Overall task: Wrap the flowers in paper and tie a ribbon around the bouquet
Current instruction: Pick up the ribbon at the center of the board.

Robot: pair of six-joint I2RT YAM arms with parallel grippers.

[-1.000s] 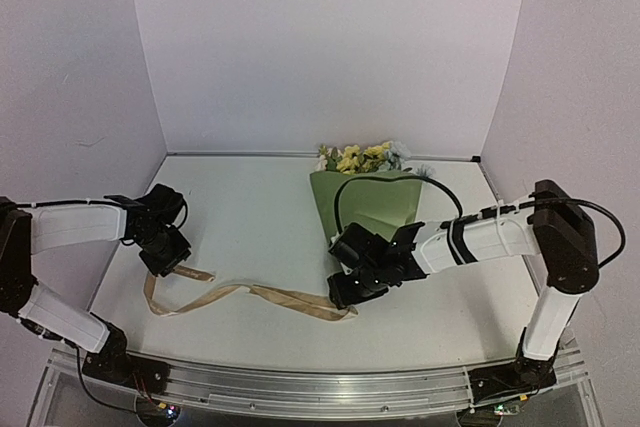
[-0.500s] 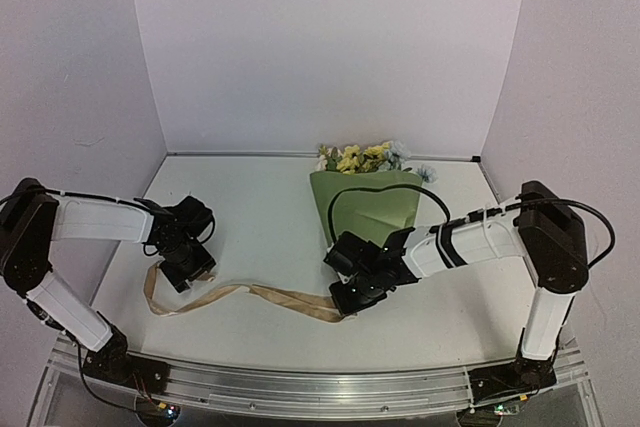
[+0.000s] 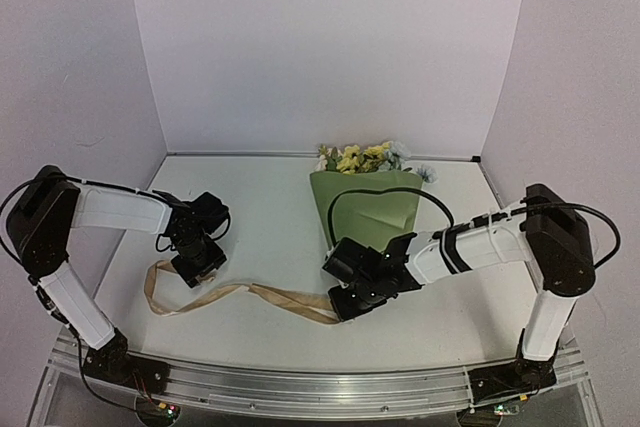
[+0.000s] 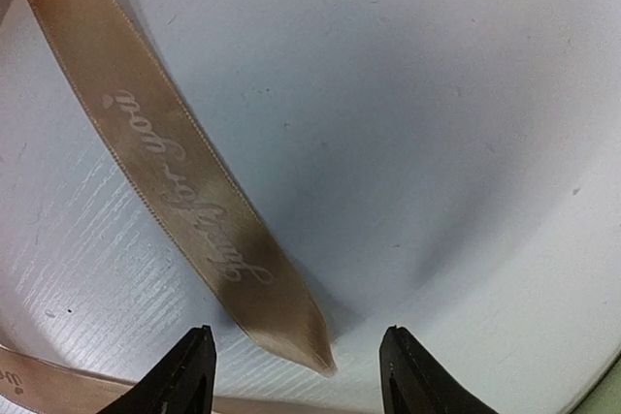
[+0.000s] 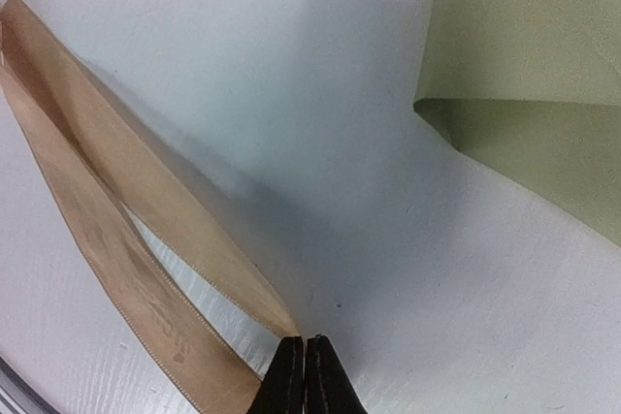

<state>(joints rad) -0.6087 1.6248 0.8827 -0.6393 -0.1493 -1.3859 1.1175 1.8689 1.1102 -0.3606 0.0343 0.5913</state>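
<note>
White bench point(image 3: 260, 217), pale walls: the right gripper point(image 5: 305, 380) has snapped shut in the past second, apparently pinching the folded end of the ribbon point(image 3: 270, 295), though its tips hide the contact. The left gripper point(image 4: 296, 356), jaws wide, has swung inward and hangs over the ribbon's other, pointed end, which lies between its fingers. The bouquet point(image 3: 370, 202) lies already wrapped just beyond the right gripper. Tying looks about to begin.

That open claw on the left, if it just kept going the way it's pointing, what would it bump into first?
Probably the ribbon: its loose end lies between the left gripper's open jaws, flat on the table just beyond. Depth is hard to judge.
</note>
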